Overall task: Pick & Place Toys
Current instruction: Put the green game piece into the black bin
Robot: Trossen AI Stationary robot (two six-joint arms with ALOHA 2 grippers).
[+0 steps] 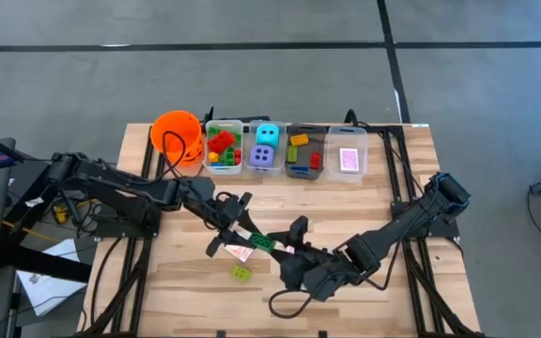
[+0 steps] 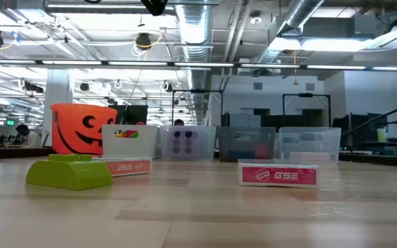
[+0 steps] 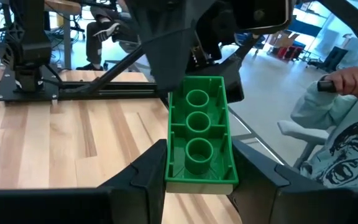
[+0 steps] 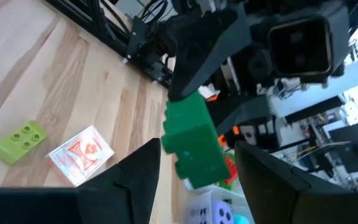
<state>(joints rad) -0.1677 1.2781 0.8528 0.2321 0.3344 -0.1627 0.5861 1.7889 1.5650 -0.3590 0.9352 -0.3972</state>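
Observation:
A dark green brick (image 1: 261,241) hangs in the air above the middle of the table, between my two grippers. My left gripper (image 1: 248,231) comes from the table's left and is shut on it; the left wrist view shows the brick's hollow underside (image 3: 197,134). My right gripper (image 1: 285,247) comes from the right and is open. Its fingers (image 4: 138,171) stand on either side of the brick's other end (image 4: 194,155), with a gap showing on one side. A lime brick (image 1: 240,272) and a card pack (image 1: 239,252) lie flat on the table below. My left gripper pinches the green brick by its two long sides (image 3: 171,171), at the end nearest the wrist, between its two fingers. The fingers lie along the brick, slanting in from the table's left. The brick is lifted clear of the table and sticks out toward my right gripper.
Along the far edge stand the orange pumpkin bucket (image 1: 177,136) and clear bins: bricks (image 1: 224,147), dice (image 1: 266,147), more bricks (image 1: 304,150), cards (image 1: 347,158). A second card pack (image 2: 278,175) lies on the table. A person (image 3: 337,124) sits beyond the table.

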